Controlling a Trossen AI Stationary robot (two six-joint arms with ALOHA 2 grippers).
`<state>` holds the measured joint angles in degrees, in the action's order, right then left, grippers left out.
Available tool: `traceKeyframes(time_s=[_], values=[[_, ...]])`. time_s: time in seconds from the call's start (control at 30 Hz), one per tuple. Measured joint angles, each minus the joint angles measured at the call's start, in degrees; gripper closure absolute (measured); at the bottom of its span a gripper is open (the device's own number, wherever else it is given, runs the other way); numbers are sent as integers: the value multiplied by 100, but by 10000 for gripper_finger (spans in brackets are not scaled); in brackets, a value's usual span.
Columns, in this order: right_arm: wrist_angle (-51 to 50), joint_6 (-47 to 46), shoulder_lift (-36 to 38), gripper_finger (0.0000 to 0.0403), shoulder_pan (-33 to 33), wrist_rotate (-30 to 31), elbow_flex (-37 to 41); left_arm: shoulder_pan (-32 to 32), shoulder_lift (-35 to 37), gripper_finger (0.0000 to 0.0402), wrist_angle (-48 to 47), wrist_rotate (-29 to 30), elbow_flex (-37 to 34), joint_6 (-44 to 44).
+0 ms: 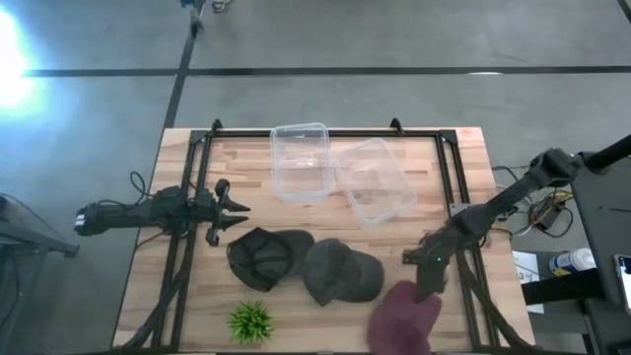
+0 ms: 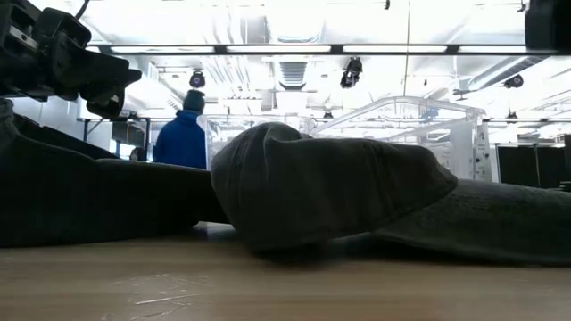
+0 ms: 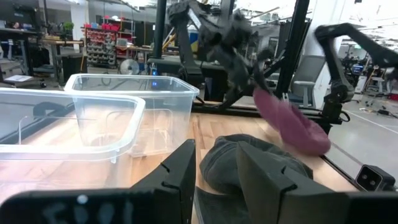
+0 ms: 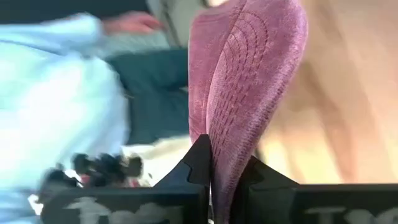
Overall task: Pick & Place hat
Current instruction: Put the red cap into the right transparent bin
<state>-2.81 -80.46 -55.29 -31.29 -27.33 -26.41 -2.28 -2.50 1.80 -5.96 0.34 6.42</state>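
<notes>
A maroon hat (image 1: 402,318) hangs at the table's near right corner, in my right gripper (image 1: 430,283), which is shut on it. It also shows in the left wrist view as the maroon hat (image 3: 292,121), under the right gripper (image 3: 245,53). A grey hat (image 1: 342,272) and a dark hat (image 1: 262,256) lie flat on the wood near the table's middle. My left gripper (image 1: 233,207) is open and hovers left of the dark hat, touching nothing. My right gripper pinches the maroon hat between its two fingers (image 4: 200,163) at an edge of the stitched brim (image 4: 225,146). The fingers slant down from the table's right side. The hat hangs below them, tilted, and in the left wrist view it looks lifted off the wood.
Two clear plastic bins (image 1: 300,163) (image 1: 376,181) stand side by side at the far middle of the table. A small green plant (image 1: 251,320) sits by the near edge. A black frame rail (image 1: 461,212) runs along the sides. A person in blue (image 2: 183,135) stands beyond the table.
</notes>
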Motion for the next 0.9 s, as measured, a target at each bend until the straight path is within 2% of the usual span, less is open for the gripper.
traceKeyframes(time_s=[0.07,0.13,0.2,0.3,0.4,0.53,0.63,0.67,0.73,0.83,0.9], values=[[-630,-81,788,390,23,504,-152,2,0,291,-1,2,0,0],[-1386,-58,1528,390,59,1285,-359,1,0,291,0,2,0,0],[-1968,142,2159,390,101,2424,-641,2,0,291,-1,0,0,0],[-2244,896,2831,390,109,4155,-1122,1,-2,291,-2,0,0,0],[-2289,2192,3019,390,108,5470,-1652,2,-2,291,-2,1,0,0],[-2369,3895,2791,390,109,7024,-2406,1,-2,291,-5,2,0,1],[-2953,4281,2469,390,117,8141,-2892,1,-2,291,-7,2,0,0],[-3258,4147,2337,390,150,8349,-3038,2,-2,291,-7,2,0,0],[-4080,3353,2058,390,241,8379,-3304,1,-2,291,-7,2,0,1],[-5346,1729,1578,390,393,7925,-3649,0,-2,291,-7,2,0,0],[-5945,1064,1253,390,463,7638,-3809,0,-2,291,-7,2,0,0]])
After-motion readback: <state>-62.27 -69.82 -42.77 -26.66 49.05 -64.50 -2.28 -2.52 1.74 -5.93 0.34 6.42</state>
